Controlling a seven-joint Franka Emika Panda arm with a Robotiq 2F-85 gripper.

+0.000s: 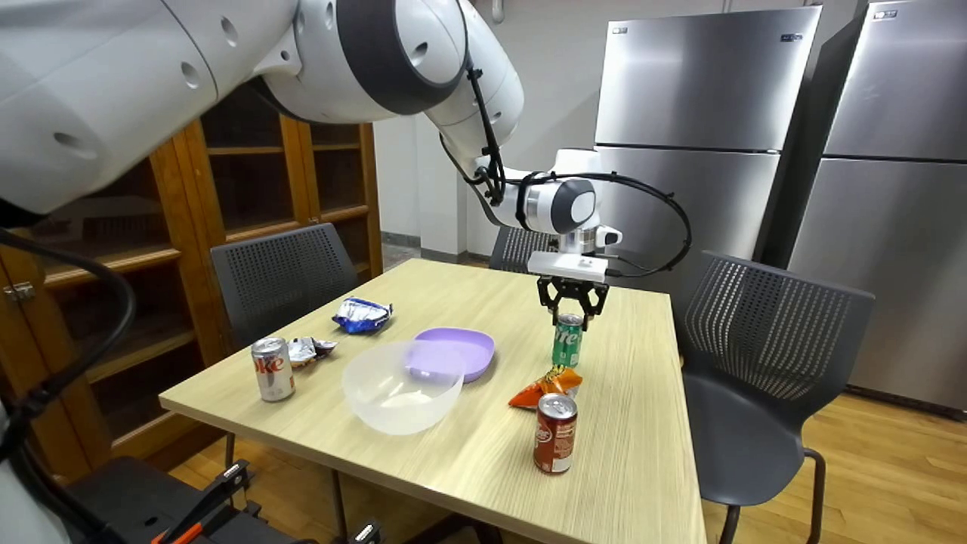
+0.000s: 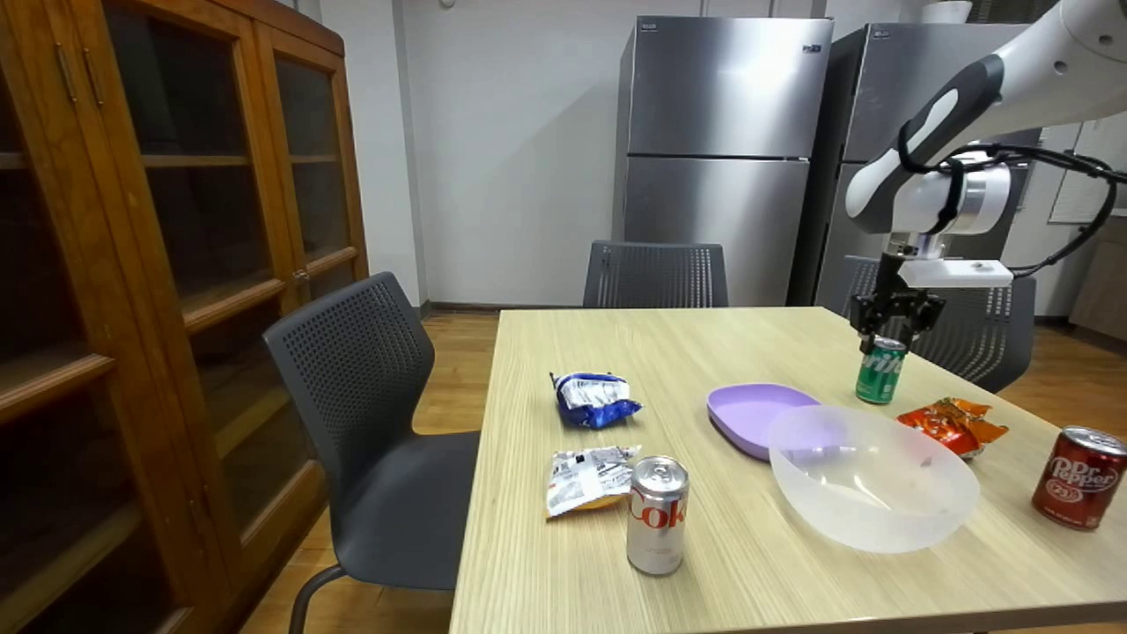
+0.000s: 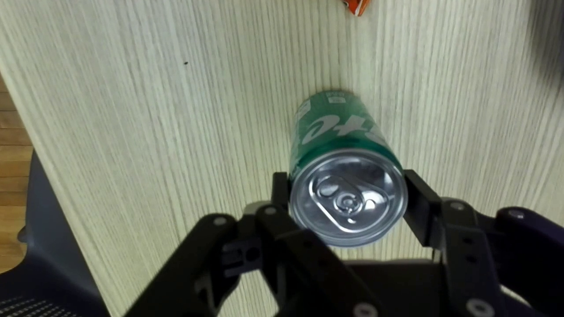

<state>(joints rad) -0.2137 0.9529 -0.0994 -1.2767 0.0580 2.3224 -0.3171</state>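
Observation:
A green soda can [image 1: 566, 349] with white lettering stands upright on the light wood table [image 1: 627, 423]; it also shows in an exterior view [image 2: 880, 377]. My gripper [image 1: 571, 323] points straight down over it, with one finger on each side of its top. In the wrist view the silver lid [image 3: 348, 200] sits between the two black fingers, and both pads appear to touch the can just below the rim. The lid hides part of the right fingertip. Whether the can's base bears on the table is hard to tell. An orange snack bag [image 1: 549, 387] lies close by.
A dark red can [image 1: 555, 434], a translucent bowl [image 1: 404, 400] and a purple plate [image 1: 472, 355] are on the table. A silver can [image 1: 273, 370], a silver snack bag [image 2: 590, 475] and a blue snack bag [image 2: 597, 401] lie toward another side. Dark chairs [image 1: 778, 355] surround it.

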